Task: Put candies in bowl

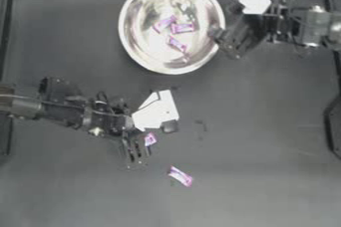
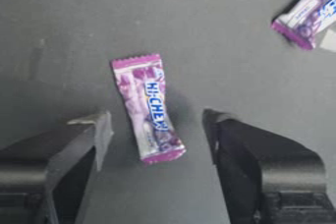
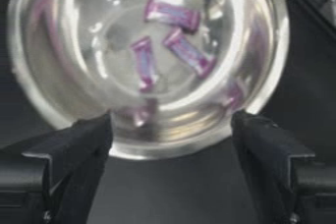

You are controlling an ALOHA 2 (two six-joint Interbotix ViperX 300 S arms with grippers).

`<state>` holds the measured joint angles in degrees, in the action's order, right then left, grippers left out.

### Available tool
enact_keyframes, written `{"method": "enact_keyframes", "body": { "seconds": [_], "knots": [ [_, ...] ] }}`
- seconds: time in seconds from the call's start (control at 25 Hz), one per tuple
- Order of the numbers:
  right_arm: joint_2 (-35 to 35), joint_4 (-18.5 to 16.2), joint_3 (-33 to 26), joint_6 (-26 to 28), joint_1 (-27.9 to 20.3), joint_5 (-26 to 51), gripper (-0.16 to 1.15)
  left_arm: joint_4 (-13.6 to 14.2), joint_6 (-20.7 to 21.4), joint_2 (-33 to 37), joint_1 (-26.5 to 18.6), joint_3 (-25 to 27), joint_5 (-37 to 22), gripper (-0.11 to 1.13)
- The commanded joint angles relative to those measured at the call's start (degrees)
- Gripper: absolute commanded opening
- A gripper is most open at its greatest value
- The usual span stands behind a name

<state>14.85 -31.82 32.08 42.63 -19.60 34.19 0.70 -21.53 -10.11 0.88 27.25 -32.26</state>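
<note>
Inside shiny round bowl (image 1: 136, 47), three wrapped candies (image 1: 174, 28)

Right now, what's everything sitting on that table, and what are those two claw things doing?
Bowl: one, shiny silver, at the far middle of the table.
Candies in the bowl: three, purple-pink wrappers, lying on its bottom.
Candy by the left claw: one, purple-pink, on the table between the open jaws, not gripped.
Loose candy: one, purple-pink, on the table nearer the front edge.
Table: one, dark grey.
Left claw: black, open, lowered over a candy.
Right claw: black, open, beside the bowl's right rim, holding nothing.
</note>
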Motion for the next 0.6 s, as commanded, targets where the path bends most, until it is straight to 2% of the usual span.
{"method": "enact_keyframes", "body": {
  "seconds": [0.04, 0.2, 0.6],
  "knots": [
    [3.16, 0.09, 0.53, 0.7, 1.14, -0.09, 0.99, 0.09, -0.09, 0.97, 0.18, -1.41, 0.26, 0.88],
    [3.96, 0.18, 1.05, 1.05, 2.81, 0.0, 0.99, 0.0, -0.09, 0.62, 0.18, -1.41, 0.35, 0.83],
    [6.24, 0.09, 1.23, 1.76, 6.06, 1.58, 0.99, -0.09, -0.53, -0.62, 0.26, -1.41, 0.53, 0.83]
  ]
}}
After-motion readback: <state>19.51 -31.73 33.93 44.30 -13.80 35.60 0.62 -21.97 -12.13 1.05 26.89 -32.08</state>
